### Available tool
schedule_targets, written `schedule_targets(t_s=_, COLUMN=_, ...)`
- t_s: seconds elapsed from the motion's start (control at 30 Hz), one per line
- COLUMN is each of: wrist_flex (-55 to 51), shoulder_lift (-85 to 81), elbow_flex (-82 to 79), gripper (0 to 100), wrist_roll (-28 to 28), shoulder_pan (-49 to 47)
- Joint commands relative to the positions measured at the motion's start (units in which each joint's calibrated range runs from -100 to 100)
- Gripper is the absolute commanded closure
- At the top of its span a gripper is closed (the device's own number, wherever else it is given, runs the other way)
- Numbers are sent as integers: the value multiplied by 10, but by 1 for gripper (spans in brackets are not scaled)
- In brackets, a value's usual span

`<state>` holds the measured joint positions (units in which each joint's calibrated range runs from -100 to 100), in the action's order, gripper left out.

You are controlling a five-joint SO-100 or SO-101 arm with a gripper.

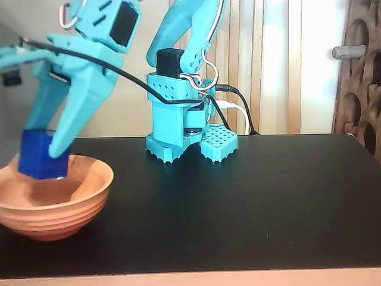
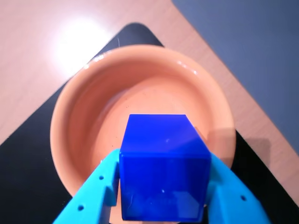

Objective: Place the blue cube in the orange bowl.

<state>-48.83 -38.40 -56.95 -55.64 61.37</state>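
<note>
Clamped by two opposite flat faces in the closed gripper (image 2: 161, 186), the blue cube (image 2: 163, 165) looks light, rigid and matte enough to hold, hanging above the orange bowl (image 2: 84, 116) just beneath.

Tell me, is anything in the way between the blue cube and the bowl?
No. The gripper holds the cube right over the bowl, which looks empty. Nothing visible lies between them.
</note>
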Motion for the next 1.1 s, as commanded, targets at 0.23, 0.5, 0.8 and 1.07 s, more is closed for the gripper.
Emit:
schedule_targets(t_s=0.23, wrist_flex=59, shoulder_lift=21, elbow_flex=80, gripper=87, wrist_roll=-2, shoulder_pan=-47)
schedule_targets(t_s=0.5, wrist_flex=55, shoulder_lift=61, elbow_flex=80, gripper=87, wrist_roll=2, shoulder_pan=-48)
schedule_targets(t_s=0.8, wrist_flex=60, shoulder_lift=100, elbow_flex=80, gripper=87, wrist_roll=1, shoulder_pan=-44)
schedule_targets(t_s=1.07, wrist_flex=77, shoulder_lift=139, elbow_flex=80, gripper=87, wrist_roll=1, shoulder_pan=-39)
